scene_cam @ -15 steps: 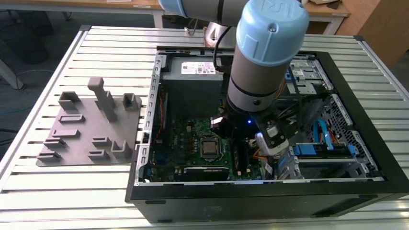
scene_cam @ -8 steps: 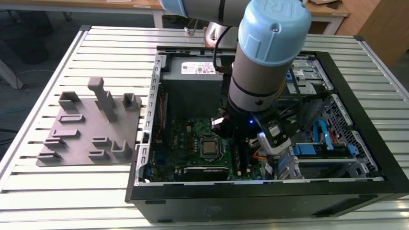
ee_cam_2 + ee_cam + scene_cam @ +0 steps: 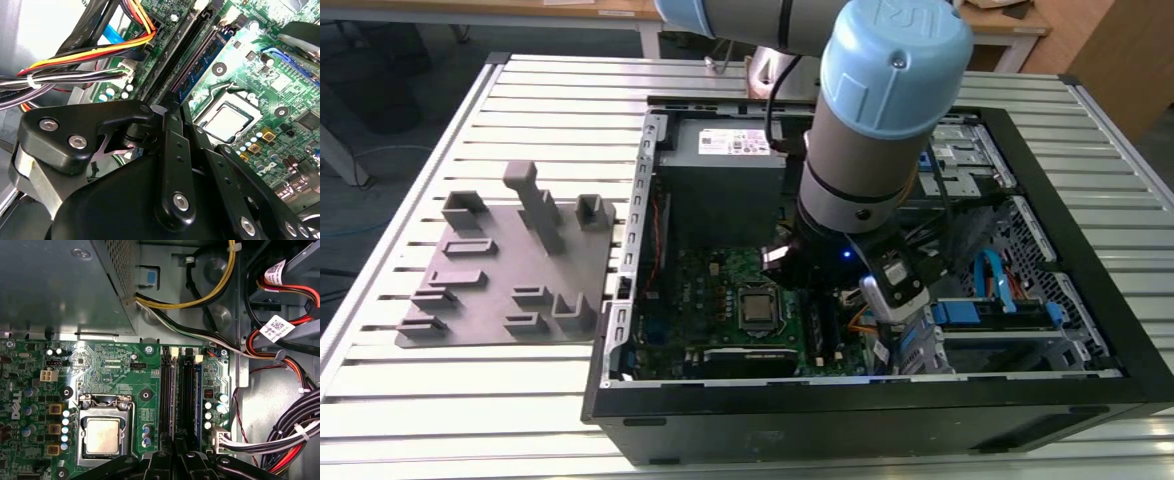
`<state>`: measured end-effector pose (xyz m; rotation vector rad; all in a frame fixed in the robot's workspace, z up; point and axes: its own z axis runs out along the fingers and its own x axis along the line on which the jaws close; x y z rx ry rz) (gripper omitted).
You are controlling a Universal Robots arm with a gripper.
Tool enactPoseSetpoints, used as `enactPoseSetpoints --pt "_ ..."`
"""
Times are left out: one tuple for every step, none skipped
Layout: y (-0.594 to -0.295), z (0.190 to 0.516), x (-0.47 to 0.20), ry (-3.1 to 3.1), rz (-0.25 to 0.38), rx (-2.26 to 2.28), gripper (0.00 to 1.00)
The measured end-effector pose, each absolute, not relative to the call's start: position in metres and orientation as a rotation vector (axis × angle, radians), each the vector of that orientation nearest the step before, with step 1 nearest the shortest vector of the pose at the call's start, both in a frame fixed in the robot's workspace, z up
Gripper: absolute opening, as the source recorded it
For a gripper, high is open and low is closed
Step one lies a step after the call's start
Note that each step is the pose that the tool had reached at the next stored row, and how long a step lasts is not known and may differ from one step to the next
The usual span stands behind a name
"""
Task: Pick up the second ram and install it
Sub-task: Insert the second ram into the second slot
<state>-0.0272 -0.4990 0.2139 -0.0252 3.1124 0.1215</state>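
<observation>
- second ram [image 3: 198, 395] stands on edge in a socket of the motherboard [image 3: 115, 370], beside the long black sockets [image 3: 176, 395], near the cpu [image 3: 101, 436].
- gripper [image 3: 179, 460] hangs just over the sockets; its fingers are together.
- bundled cables [image 3: 295, 430] lie close beside.
- computer case [image 3: 881, 410] lies open on a slatted metal table [image 3: 520, 390], next to a grey tray [image 3: 507, 270].

One open computer case [image 3: 1121, 330] on the slatted table [image 3: 400, 400]. One grey moulded tray [image 3: 494, 300] beside it. One processor [image 3: 102, 436] on one motherboard [image 3: 110, 370]. One robot arm [image 3: 881, 110]. Two white cable tags [image 3: 276, 329].
</observation>
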Motion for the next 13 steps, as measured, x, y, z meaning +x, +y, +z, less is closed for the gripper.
enactPoseSetpoints --pt "-0.4990 0.2134 -0.0269 3.113 0.121 -0.025 0.11" --pt "-0.4990 0.2129 -0.0267 3.113 0.122 -0.025 0.11" --pt "-0.4990 0.2124 -0.0264 3.113 0.122 -0.025 0.11" --pt "-0.4990 0.2119 -0.0262 3.114 0.122 -0.025 0.11" --pt "-0.4990 0.2114 -0.0258 3.114 0.122 -0.025 0.11" --pt "-0.4990 0.2110 -0.0255 3.114 0.122 -0.025 0.11" --pt "-0.4990 0.2106 -0.0253 3.114 0.122 -0.025 0.11" --pt "-0.4990 0.2102 -0.0249 3.114 0.122 -0.025 0.11" --pt "-0.4990 0.2097 -0.0245 3.114 0.122 -0.025 0.11" --pt "-0.4989 0.2092 -0.0242 3.114 0.123 -0.024 0.11" --pt "-0.4989 0.2089 -0.0240 3.114 0.122 -0.022 0.11" --pt "-0.4990 0.2087 -0.0237 3.114 0.122 -0.019 0.11" --pt "-0.4990 0.2083 -0.0236 3.114 0.122 -0.015 0.11"
